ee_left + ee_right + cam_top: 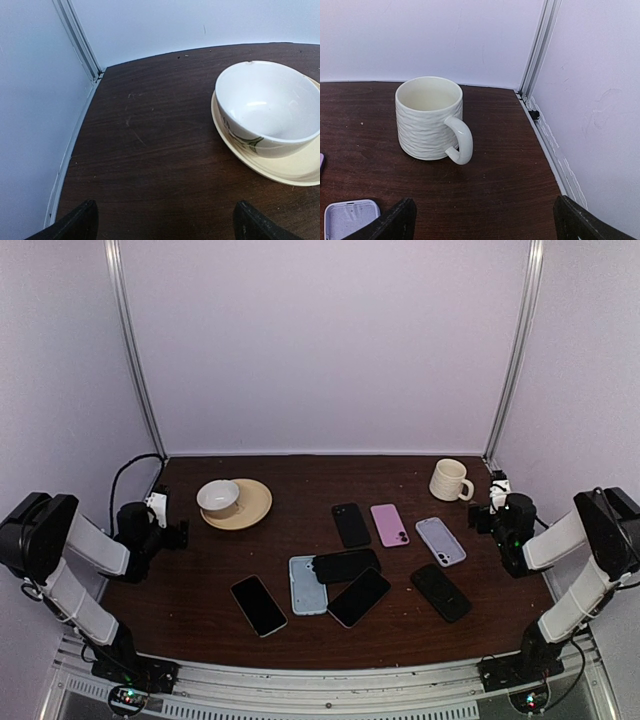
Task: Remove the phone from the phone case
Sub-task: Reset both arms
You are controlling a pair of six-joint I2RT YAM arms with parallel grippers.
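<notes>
Several phones and cases lie in the middle of the table. A black phone (pixel 346 565) lies across a light blue case (pixel 306 586). Other black phones (pixel 258 605) (pixel 359 596) (pixel 441 592) (pixel 351 525) lie around it. A pink cased phone (pixel 389 525) and a lavender case (pixel 440 541) lie to the right; the lavender case's corner shows in the right wrist view (pixel 350 218). My left gripper (pixel 172 521) (pixel 165 222) is open and empty at the far left. My right gripper (pixel 490 508) (pixel 485 220) is open and empty at the far right.
A white bowl (pixel 218 496) (pixel 265 107) sits on a cream plate (pixel 256 508) (pixel 300 167) beside my left gripper. A white ribbed mug (pixel 450 480) (pixel 430 117) stands in front of my right gripper. White walls close in the table on three sides.
</notes>
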